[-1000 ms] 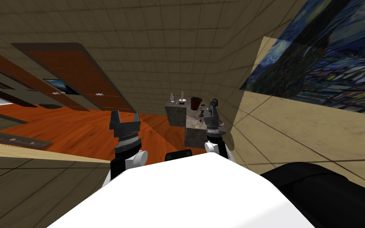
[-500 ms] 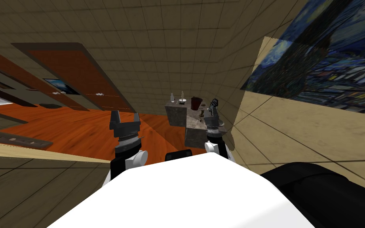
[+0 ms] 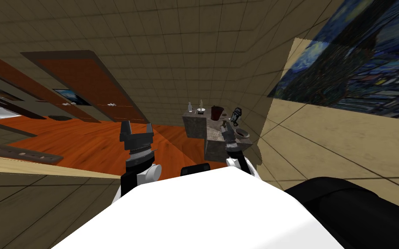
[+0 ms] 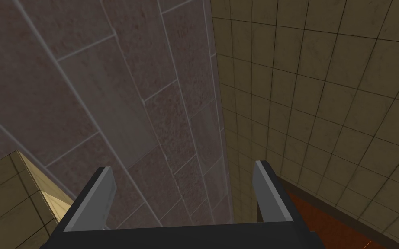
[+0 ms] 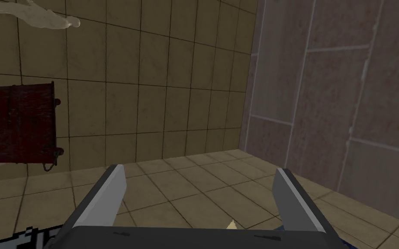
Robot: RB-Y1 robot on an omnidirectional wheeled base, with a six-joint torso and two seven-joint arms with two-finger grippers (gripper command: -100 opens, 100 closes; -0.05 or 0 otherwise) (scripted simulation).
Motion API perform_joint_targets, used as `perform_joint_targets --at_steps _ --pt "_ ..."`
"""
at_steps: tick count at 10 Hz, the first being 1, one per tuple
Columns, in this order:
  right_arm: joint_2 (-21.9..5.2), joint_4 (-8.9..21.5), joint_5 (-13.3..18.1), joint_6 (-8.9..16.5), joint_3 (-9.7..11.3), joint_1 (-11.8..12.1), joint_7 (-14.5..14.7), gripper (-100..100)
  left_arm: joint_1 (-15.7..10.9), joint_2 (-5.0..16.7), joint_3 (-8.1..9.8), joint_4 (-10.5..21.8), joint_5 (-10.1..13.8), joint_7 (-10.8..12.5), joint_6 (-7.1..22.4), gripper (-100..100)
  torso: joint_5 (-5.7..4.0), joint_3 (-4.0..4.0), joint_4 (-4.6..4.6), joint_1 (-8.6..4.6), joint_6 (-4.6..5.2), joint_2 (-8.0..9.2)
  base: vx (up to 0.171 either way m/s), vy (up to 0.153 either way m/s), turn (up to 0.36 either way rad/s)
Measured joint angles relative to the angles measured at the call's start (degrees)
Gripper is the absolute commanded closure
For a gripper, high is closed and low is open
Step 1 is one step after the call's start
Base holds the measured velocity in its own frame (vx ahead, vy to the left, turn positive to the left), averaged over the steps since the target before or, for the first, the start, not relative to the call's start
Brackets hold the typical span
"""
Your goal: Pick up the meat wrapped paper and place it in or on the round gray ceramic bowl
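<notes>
Find the white-and-blue meat wrapped paper (image 3: 236,114) propped on the mottled stone table (image 3: 196,126), just beyond the right jaws and not between them, with those jaws spread wide, grasping nothing, beside the round gray bowl (image 3: 242,132). Get from the head view a white bottle, a cream figure-like thing on a white dish and a dark red bucket (image 3: 217,112) at the table's far side, and from the right wrist view that bucket against tan wall tiles plus a black-and-white patterned edge (image 5: 30,237), too little to name. Hold the left jaws released too, over an orange wood floor (image 3: 77,142), with a large blue swirling painting (image 3: 350,65) on the right wall
</notes>
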Motion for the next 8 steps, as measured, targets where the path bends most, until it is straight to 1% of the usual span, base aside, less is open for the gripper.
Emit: perform_joint_targets --at_steps 1,2,3,4,5,6,7,8 --pt "-1.7 1.2 0.8 2.0 -0.3 -0.2 0.3 -100 0.0 0.0 0.00 0.0 0.0 0.0 0.0 0 0.01 0.01 0.01 0.08 -0.01 0.03 0.052 0.224 -0.009" --pt "-3.7 2.8 1.6 3.0 -0.6 0.8 0.6 -100 0.0 0.0 0.00 0.0 0.0 0.0 0.0 0 0.03 0.00 0.00 0.16 0.00 -0.01 0.034 0.145 -0.020" --pt "-4.5 4.2 2.1 3.5 -0.6 0.8 0.8 -100 0.0 0.0 0.00 0.0 0.0 0.0 0.0 0 -0.01 0.01 0.01 -0.07 -0.01 0.03 0.010 0.144 0.000" --pt "-5.8 5.3 2.8 4.4 -0.6 1.5 1.2 -100 0.0 0.0 0.00 0.0 0.0 0.0 0.0 0 -0.03 0.06 0.02 -0.10 0.00 0.11 0.001 0.188 -0.016" --pt "-7.3 7.2 4.0 5.4 -0.4 2.2 1.9 -100 0.0 0.0 0.00 0.0 0.0 0.0 0.0 0 0.00 0.09 0.03 0.01 0.00 0.16 -0.001 0.144 -0.019" --pt "-8.4 8.6 4.4 6.0 -0.6 2.3 2.1 -100 0.0 0.0 0.00 0.0 0.0 0.0 0.0 0 -0.01 0.10 0.04 -0.11 0.00 0.17 0.022 0.158 -0.001" --pt "-10.4 10.3 4.9 6.5 -1.2 3.3 2.2 -100 0.0 0.0 0.00 0.0 0.0 0.0 0.0 0 -0.02 0.07 0.03 -0.09 0.01 0.12 0.016 0.215 -0.013" --pt "-12.0 14.1 6.0 6.5 -1.2 3.6 2.8 -100 0.0 0.0 0.00 0.0 0.0 0.0 0.0 0 0.01 0.07 0.03 0.08 0.00 0.12 0.000 0.166 -0.019"
